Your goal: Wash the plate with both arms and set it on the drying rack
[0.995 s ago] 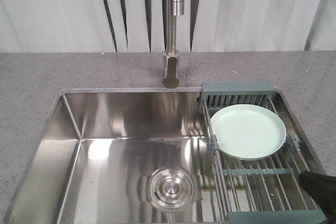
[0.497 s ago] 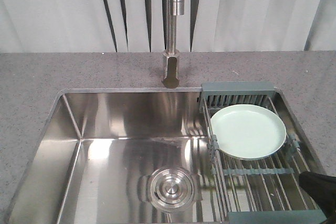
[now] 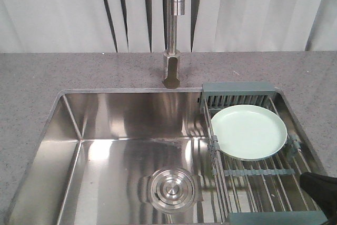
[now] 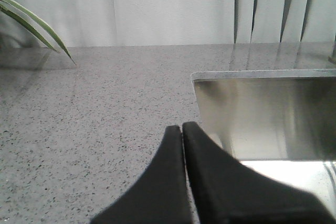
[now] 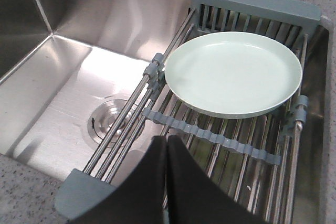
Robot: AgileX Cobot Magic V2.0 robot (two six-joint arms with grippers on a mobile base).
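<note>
Plate (image 5: pixel 234 73): stiff, smooth, likely slippery; I'd pinch its near rim.
My right gripper (image 5: pixel 167 141): fingers together, empty.
My left gripper (image 4: pixel 182 128): fingers together, empty.

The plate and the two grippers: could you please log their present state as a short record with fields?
plate: pale green plate, lying flat on the drying rack, nothing gripping it
rack position: spanning the right end of the steel sink
left gripper: shut, empty, over the counter beside the sink's corner
right gripper: shut, empty, above the rack's near half, apart from the plate
</note>
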